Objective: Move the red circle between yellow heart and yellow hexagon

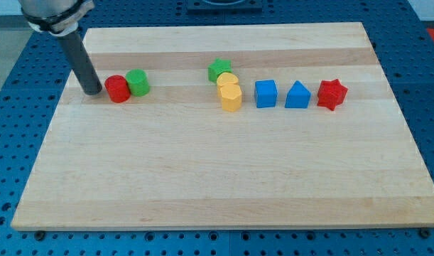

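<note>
Board: pale wooden board, bare across its near part.
Yellow heart, touching the yellow hexagon just below it; that one's shape is hard to confirm.
Red circle, a short red cylinder, at the view's left, touching the green circle on its right, well apart from the yellow pair.
My tip, a bare rod holding nothing, just left of the red circle, seemingly touching.
Row to the right: blue cube, blue triangle, red star.
Farthest: green block, against the yellow heart.
</note>
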